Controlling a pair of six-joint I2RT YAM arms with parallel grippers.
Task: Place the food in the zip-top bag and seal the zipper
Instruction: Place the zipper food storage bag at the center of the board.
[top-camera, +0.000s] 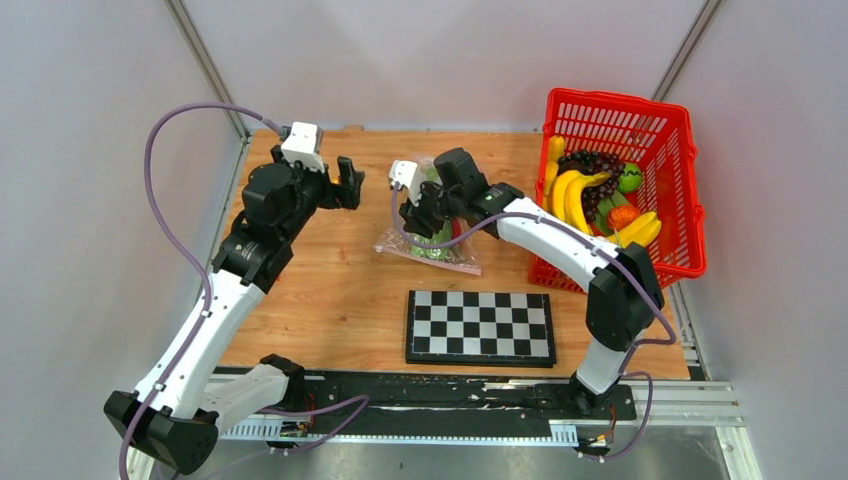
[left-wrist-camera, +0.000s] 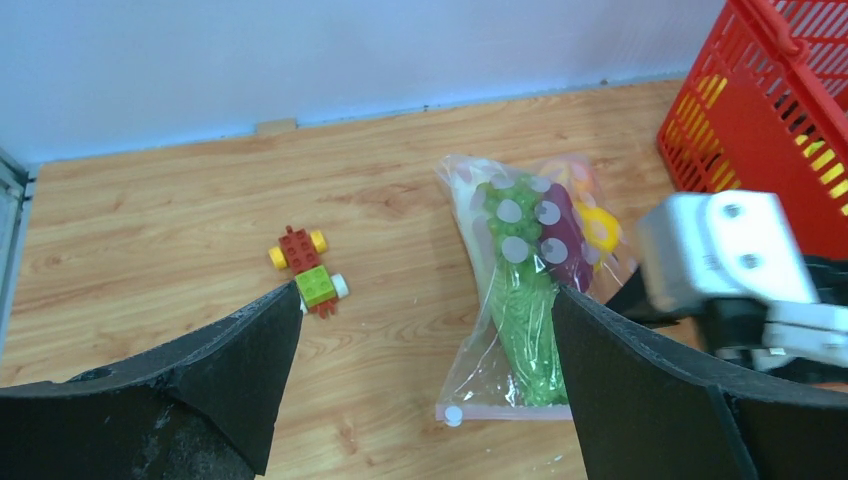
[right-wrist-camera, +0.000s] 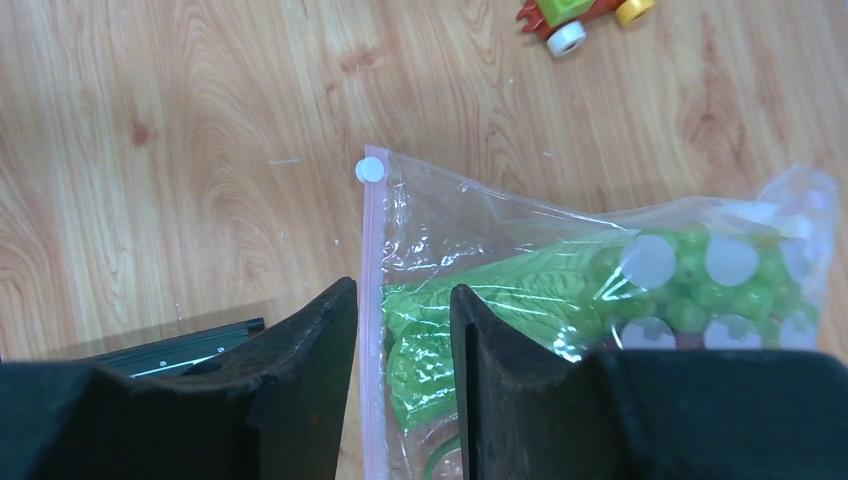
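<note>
- The bag (right-wrist-camera: 470, 215) lies flat on the table (top-camera: 330, 290), between the two arms and just behind the chessboard (top-camera: 480, 325).
- I see food inside it: lettuce (right-wrist-camera: 500, 290), green grapes (right-wrist-camera: 700, 285), and in the left wrist view a yellow piece (left-wrist-camera: 597, 228).
- The zipper (right-wrist-camera: 372, 240) runs along the bag's near edge, with its white slider (right-wrist-camera: 370, 169) at one end.
- Right gripper (right-wrist-camera: 402, 292): narrow gap, fingers above the bag, clear of the zipper. The strip lies well below the fingers, and I see no clamp on it.
- Left gripper (left-wrist-camera: 425, 295): spread wide, holding nothing, raised above the table to the left of the bag.
- A brick figure (left-wrist-camera: 308, 268) sits on the wood left of the bag, apart from it.
- A red basket (top-camera: 660, 130) stands at the right rear, holding bananas and other fruit.
</note>
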